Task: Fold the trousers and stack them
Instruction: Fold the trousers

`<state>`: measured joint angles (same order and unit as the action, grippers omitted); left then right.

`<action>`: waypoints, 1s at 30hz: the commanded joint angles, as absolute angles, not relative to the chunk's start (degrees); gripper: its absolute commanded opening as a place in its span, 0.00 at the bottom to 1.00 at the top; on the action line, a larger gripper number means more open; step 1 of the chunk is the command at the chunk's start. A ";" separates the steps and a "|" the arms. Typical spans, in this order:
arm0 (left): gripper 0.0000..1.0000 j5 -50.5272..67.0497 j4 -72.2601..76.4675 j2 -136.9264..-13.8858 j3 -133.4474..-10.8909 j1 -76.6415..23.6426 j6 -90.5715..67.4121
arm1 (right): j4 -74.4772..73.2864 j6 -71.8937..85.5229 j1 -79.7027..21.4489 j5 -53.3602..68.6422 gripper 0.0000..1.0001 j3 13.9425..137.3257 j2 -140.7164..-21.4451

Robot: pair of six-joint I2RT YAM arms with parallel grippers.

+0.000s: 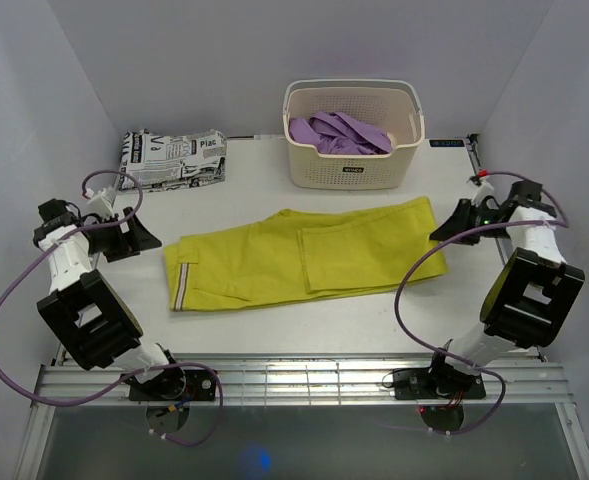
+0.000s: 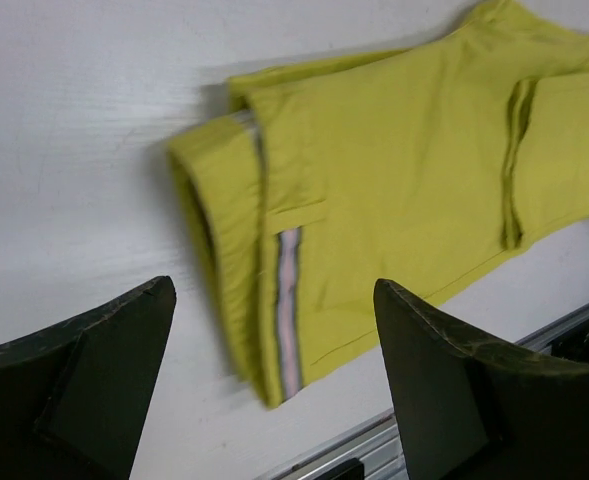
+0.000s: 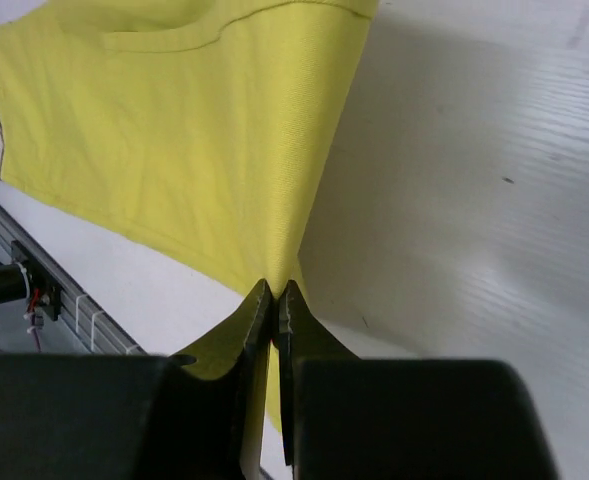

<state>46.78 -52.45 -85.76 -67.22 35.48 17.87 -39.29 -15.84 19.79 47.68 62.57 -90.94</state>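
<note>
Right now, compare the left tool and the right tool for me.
The left tool stands open and empty; the right tool is shut on the trousers. The left tool sits off their left end; the right tool pinches their right edge. Both are black, facing the trousers.

Matt woven cloth trousers on a smooth white table.
</note>
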 commanded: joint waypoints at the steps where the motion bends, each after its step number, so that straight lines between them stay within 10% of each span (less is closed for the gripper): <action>1: 0.90 43.60 -52.65 -82.09 -63.90 35.51 25.83 | -56.05 -26.27 26.97 53.34 0.08 70.37 -90.70; 26: 0.70 53.36 -35.87 -97.46 -52.56 14.34 7.83 | -22.25 11.31 5.38 59.86 0.08 59.15 -77.34; 30: 0.52 49.58 -32.96 -100.71 -53.34 12.22 5.36 | -15.22 17.04 0.45 58.01 0.08 58.71 -78.22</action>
